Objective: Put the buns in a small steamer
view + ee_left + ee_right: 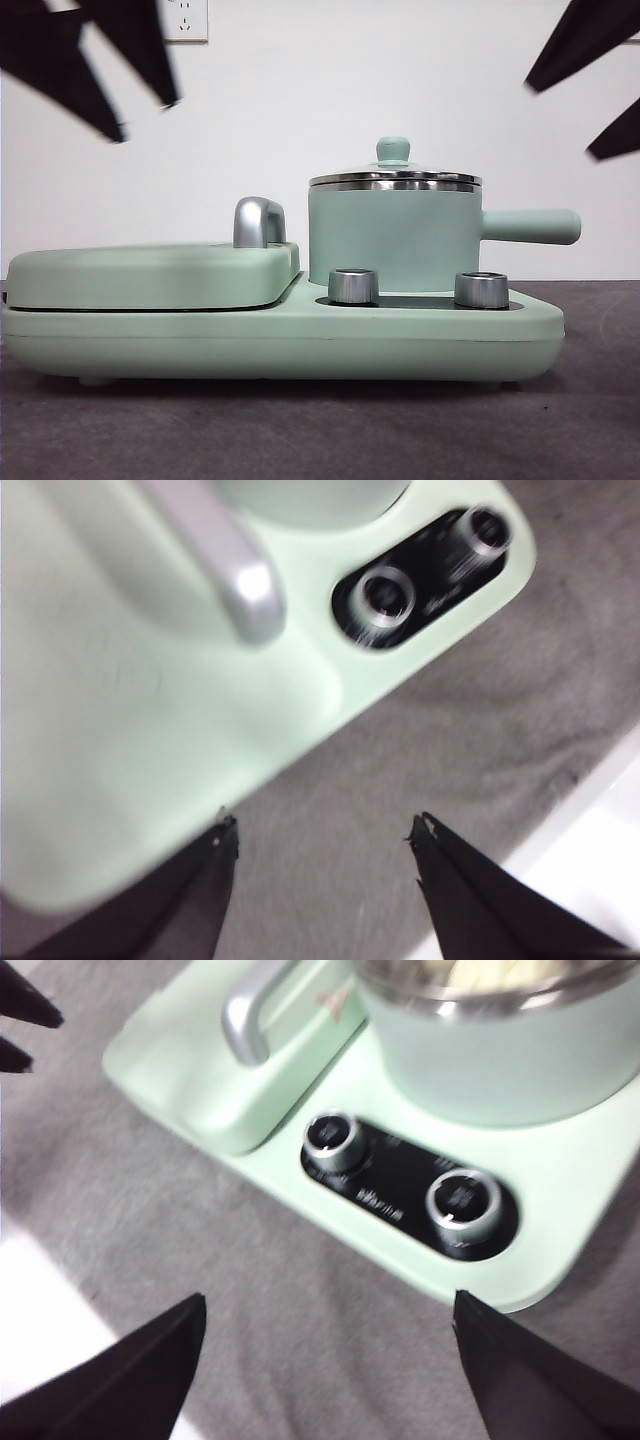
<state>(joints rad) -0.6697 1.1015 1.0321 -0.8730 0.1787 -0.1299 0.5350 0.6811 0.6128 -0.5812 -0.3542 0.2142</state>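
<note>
The mint-green small steamer [395,240], steel-rimmed under its glass lid [394,177], stood on the matte cooker base [300,345], pale buns [480,972] inside. Both the left gripper [325,845] and right gripper [330,1345] hung spread and empty over the grey felt-like worktop [300,430].

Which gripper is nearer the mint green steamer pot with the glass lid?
Right. The right gripper hangs by the steamer pot; the left gripper is over by the flat griddle lid.

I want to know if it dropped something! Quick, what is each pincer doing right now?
Left pincer: open, holding nothing, above the grey table cover.
Right pincer: open, holding nothing, near the two silver knobs.
</note>
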